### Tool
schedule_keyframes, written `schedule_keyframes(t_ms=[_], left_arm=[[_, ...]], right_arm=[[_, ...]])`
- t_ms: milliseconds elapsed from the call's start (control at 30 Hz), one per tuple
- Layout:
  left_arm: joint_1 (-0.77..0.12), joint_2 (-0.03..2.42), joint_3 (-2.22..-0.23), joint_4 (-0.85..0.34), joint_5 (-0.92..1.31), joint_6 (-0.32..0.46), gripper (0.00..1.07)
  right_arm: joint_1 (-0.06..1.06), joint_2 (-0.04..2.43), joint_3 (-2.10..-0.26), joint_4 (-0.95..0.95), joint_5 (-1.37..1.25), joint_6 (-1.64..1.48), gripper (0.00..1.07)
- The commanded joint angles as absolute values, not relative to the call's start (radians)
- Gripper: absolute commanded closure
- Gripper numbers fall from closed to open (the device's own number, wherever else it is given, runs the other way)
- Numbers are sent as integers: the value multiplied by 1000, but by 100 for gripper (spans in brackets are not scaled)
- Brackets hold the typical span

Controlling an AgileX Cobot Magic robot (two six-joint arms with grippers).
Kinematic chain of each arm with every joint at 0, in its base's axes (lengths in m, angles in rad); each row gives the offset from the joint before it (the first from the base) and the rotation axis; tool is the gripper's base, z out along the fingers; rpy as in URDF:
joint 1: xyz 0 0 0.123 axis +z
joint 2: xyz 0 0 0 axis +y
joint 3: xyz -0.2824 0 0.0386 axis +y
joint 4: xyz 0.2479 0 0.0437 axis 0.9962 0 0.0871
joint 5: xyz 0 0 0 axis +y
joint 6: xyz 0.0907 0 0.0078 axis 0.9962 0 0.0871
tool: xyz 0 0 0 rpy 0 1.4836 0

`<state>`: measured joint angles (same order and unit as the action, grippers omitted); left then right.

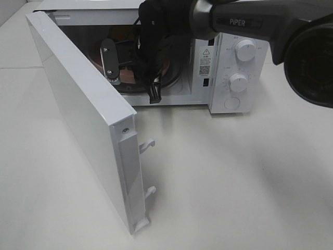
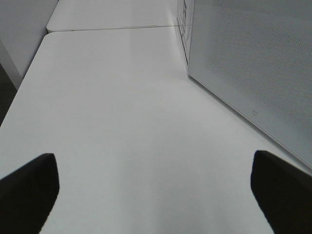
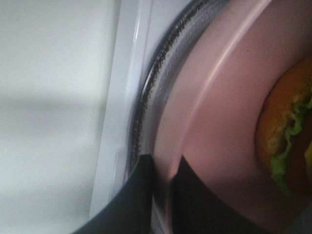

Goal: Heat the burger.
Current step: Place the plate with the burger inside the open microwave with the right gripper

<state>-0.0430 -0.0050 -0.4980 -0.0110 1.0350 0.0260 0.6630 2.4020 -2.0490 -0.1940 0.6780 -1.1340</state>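
From the high camera we see a white microwave (image 1: 229, 62) standing on a white surface (image 1: 234, 172), its door (image 1: 83, 120) swung wide open toward the camera. The right arm (image 1: 244, 21) reaches across into the cavity, where a pink plate (image 1: 98, 58) shows around it. From this view we cannot make out the burger, since the arm covers the middle of the plate.

In the left wrist view, the left end effector (image 2: 156, 195) hangs over bare surface with its fingertips (image 2: 29, 190) spread wide and nothing between them. The door's perforated panel stands just beside it.

In the right wrist view, the right end effector (image 3: 165, 168) is closed on the plate, one dark finger (image 3: 131, 200) outside the rim and the other inside it, with the pink edge pinched between them. The plate rests on the glass turntable (image 3: 146, 97). The burger (image 3: 287, 131) sits on the plate inside the microwave, orange bun and green lettuce showing, apart from the fingers.
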Motion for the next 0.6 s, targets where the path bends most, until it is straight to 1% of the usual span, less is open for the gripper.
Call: schedule_keyframes(t_ms=[33,600], left_arm=[[-46,-24,-496,-16,1031,23,4],[-46,-24,-496,-16,1031,23,4]], right_arm=[[671,2395,-2065,-198,602,-1155,107],[671,2397,-2065,-174,583,-1104,107]])
